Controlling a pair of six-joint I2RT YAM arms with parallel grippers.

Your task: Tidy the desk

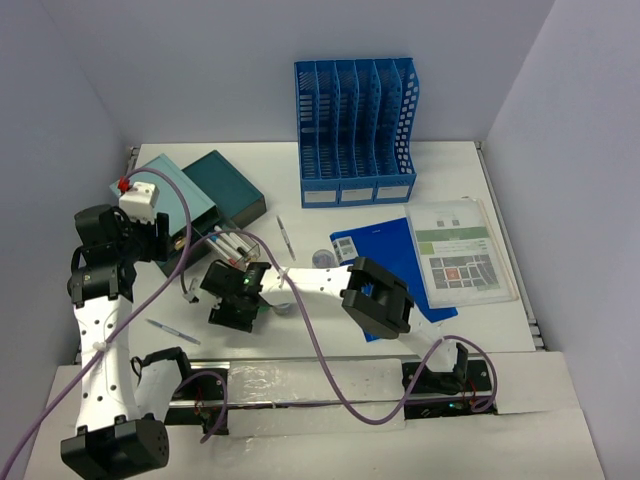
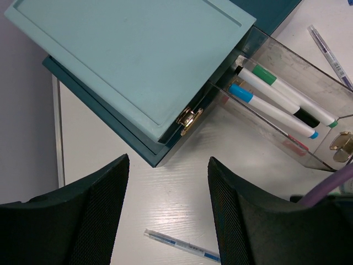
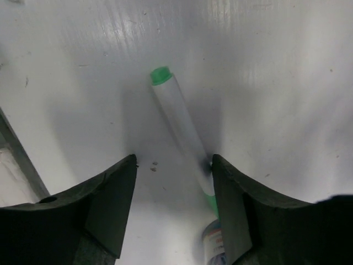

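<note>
right gripper hangs released just above the large flat white desk, its two black fingers standing either side of a white cylindrical marker with a green cap; nothing is clenched; the marker lies slanted across the gap, its lower end touching or almost touching the right-hand finger, so a grasp from this pose would land off-centre; the step in hand looks to be picking up that marker to put it away; to do it well, the wrist should shift a little toward the barrel's middle and turn so the fingers close square across it, not along it; then it should sink until the tips nearly brush the tabletop and close gently, since a round barrel is likely to roll out of a skewed pinch; a small round bluish object, too cropped to identify, sits just beside the marker's lower end and should be kept out of the closing fingers; left gripper is likewise released and empty, hovering over bare desk near a pale teal flat-lidded box; beside the box a clear plastic drawer stands open, holding white markers with green, blue and black parts; that drawer seems the likely home for the marker; a thin clear pen lies on the desk near the left fingers; the left arm would do best to hold clear of the drawer mouth.
</note>
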